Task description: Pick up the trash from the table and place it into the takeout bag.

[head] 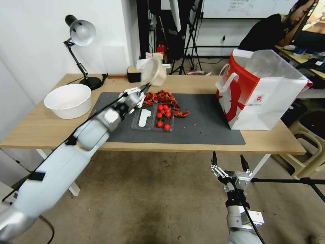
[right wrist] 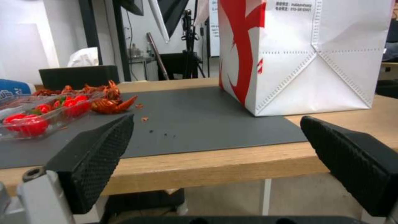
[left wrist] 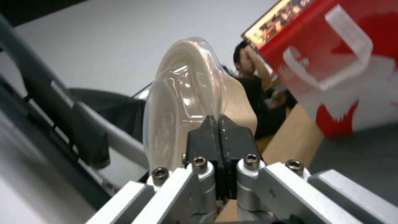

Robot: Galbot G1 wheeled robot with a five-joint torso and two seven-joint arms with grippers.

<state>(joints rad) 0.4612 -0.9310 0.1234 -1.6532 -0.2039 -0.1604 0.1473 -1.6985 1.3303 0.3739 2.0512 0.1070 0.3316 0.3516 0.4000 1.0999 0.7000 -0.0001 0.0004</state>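
My left gripper (head: 146,88) is shut on the rim of the lidded beige bowl (head: 154,71) and holds it tilted in the air above the back of the dark mat (head: 203,125). In the left wrist view the fingers (left wrist: 207,133) pinch the edge of the bowl (left wrist: 186,93) under its clear lid. The takeout bag (head: 267,98) stands open at the right end of the table (head: 44,128), well to the right of the bowl, and also appears as the bag (left wrist: 352,62) (right wrist: 307,53). My right gripper (head: 229,162) hangs open below the table's front edge, its pads (right wrist: 95,149) spread wide.
A clear tray of red tomatoes (head: 159,117) and a pile of red crayfish shells (head: 164,98) lie mid-mat. A white bowl (head: 67,100) and a desk lamp (head: 81,34) stand at the left. A black box (head: 134,74) sits at the back edge. A stool (head: 304,142) is right of the table.
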